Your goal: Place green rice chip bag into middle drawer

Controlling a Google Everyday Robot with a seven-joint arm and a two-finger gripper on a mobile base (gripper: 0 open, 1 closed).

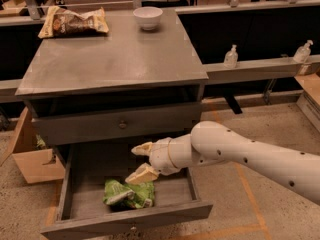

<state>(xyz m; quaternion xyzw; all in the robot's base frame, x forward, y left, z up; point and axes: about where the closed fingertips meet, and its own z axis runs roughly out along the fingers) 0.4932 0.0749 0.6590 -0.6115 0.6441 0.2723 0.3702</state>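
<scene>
Camera view: middle drawer [65, 196] of the grey cabinet stands pulled out, plank bottom exposed. Green rice chip bag [128, 194] lies crumpled on the drawer floor, toward the front panel, slightly left of centre. Claw [142, 162] hangs over the drawer interior, just above and right of the bag; its two fingers are spread apart with nothing between them. Lower finger tip is very close to the bag's top edge; contact cannot be determined. White arm [250, 156] enters from the right. Upper drawer front [150, 122] is closed, knob visible. On the tabletop [115, 59]: tan snack bag [73, 22] at back left, white bowl [148, 17] at back right. Cardboard box [30, 159] sits on the floor left of the cabinet.
</scene>
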